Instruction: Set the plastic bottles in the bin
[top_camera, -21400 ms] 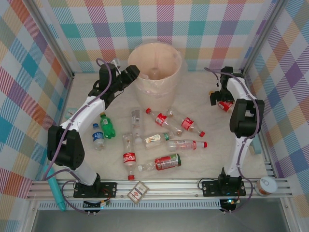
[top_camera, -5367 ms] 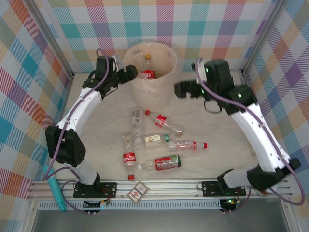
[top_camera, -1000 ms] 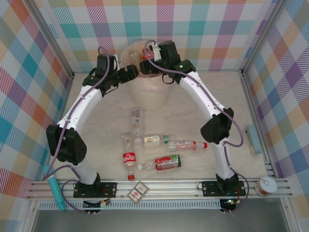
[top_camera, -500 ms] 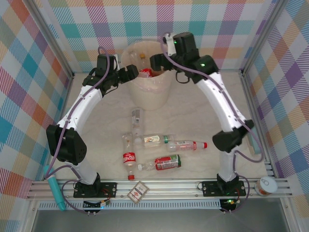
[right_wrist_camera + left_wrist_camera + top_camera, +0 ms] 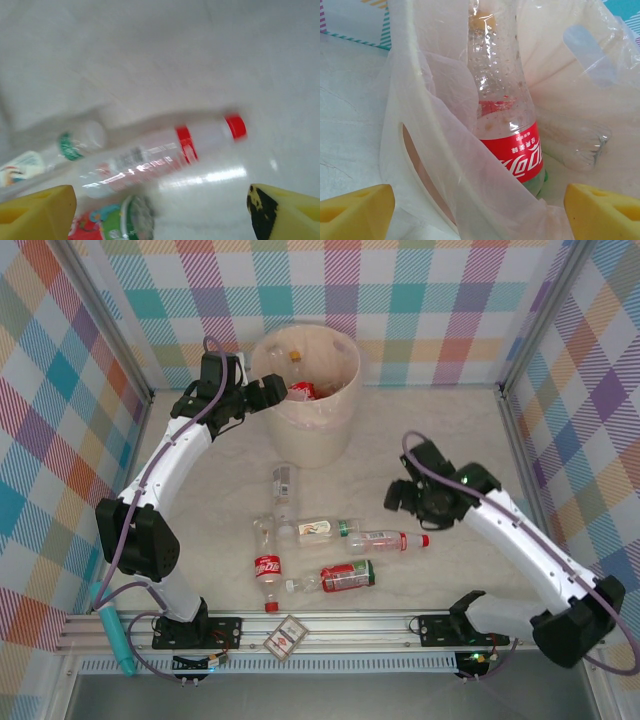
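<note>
Fingers (image 5: 355, 207) wide apart, empty, both sides.

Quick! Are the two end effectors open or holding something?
Left end effector: open, holding nothing.
Right end effector: open, holding nothing.

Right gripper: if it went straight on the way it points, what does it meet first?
Probably the red-capped clear bottle lying on the table, framed ahead of the open right gripper; depth is unclear.

Red-capped bottle (image 5: 165, 152) motion-blurred — label unreadable; binned bottle (image 5: 507, 135) base hidden behind liner (image 5: 445, 165), top cropped.
</note>
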### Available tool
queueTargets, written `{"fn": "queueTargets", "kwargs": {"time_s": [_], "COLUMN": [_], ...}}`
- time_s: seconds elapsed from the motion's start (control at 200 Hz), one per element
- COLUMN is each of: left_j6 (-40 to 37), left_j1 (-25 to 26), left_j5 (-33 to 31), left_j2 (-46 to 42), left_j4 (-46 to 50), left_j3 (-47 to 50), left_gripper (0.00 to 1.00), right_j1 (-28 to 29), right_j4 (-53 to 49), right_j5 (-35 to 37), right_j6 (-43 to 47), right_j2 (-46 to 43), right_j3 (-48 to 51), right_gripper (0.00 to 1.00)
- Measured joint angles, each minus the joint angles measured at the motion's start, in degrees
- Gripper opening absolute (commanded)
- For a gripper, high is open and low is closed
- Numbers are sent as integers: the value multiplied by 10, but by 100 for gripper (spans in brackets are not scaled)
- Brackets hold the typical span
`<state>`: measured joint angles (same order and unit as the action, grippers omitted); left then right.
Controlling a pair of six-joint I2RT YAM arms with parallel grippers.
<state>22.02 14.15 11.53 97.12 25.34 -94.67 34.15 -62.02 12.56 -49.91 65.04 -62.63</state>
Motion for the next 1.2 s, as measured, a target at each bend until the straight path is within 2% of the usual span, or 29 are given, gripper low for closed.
{"fn": "queueTargets", "kwargs": {"time_s": [0.16, 0.335, 0.52, 0.775, 0.83, 1.065, 1.2], "left_j6": [0, 0, 0, 0, 0, 0, 0], "left_j1": [0, 0, 0, 0, 0, 0, 0], "left_j5": [0, 0, 3, 9, 9, 11, 13], "left_j2": [0, 0, 0, 0, 0, 1, 2], "left_j4": [0, 0, -5, -7, -7, -14, -16], "left_j3": [0, 0, 3, 4, 4, 7, 7], "left_gripper": [87, 87, 87, 87, 87, 87, 87], "right_j1": [0, 0, 0, 0, -1, -31, -46], "right_j4": [61, 160, 240, 325, 336, 332, 320], "right_j5": [-23, -49, -53, -43, -39, -42, -54], "right_j6": [-127, -231, -289, -319, -320, -305, -285], "right_j2": [-56, -56, -29, 30, 41, 59, 69], "right_j3": [136, 238, 270, 297, 303, 304, 299], "right_gripper": [100, 99, 99, 100, 98, 76, 66]}}
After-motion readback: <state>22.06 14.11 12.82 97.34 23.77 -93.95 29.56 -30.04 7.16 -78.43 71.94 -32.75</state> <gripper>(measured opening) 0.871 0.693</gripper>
